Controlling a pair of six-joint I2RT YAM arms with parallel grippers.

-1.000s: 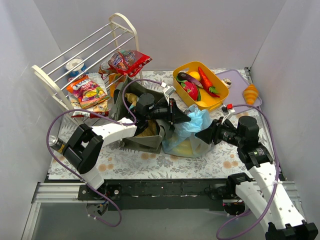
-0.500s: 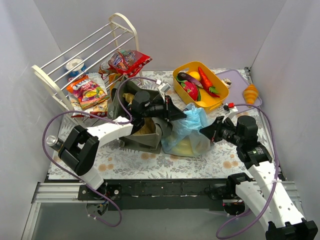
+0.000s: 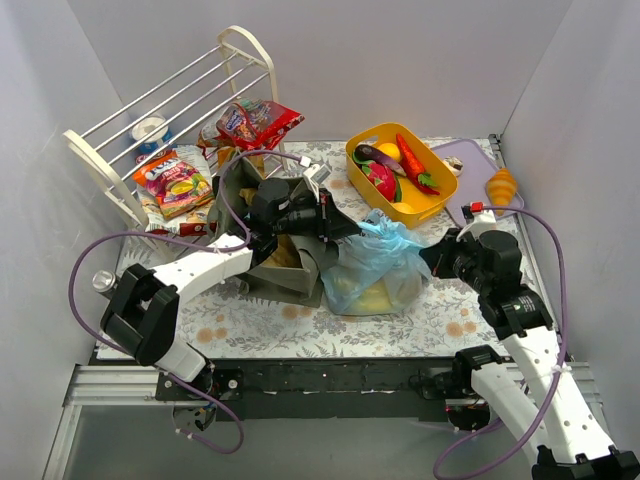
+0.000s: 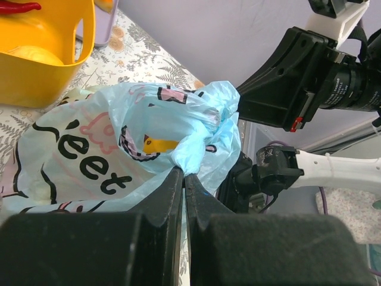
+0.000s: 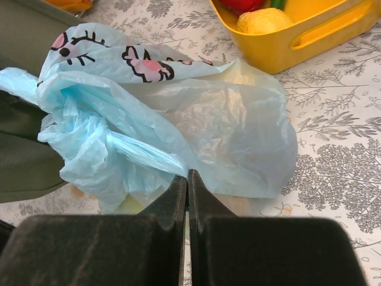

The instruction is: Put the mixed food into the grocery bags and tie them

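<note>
The light-blue cartoon-print bag [image 3: 378,262] sits on the table mat beside the olive-green tote [image 3: 262,258], and something yellow shows through its bottom. My left gripper [image 3: 345,231] is shut on a twisted handle of the bag [image 4: 189,156] from the left. My right gripper [image 3: 433,262] is shut on the other twisted handle [image 5: 143,152] from the right. The handles cross in a bunched knot [image 5: 77,119] on top of the bag. Toy fruit and vegetables [image 3: 385,172] lie in the yellow tub. Snack packets [image 3: 176,180] lie on the rack.
The yellow tub [image 3: 432,200] stands just behind the bag. A white wire rack [image 3: 165,105] stands at the back left. A purple board [image 3: 468,158] and a toy croissant [image 3: 502,186] lie at the back right. The tote touches the bag's left side.
My left gripper has moved left and my right gripper right, the left still holding its handle and the right now shut on the other. The handles are drawn apart and the bunch on top of the bag has pulled tighter.
</note>
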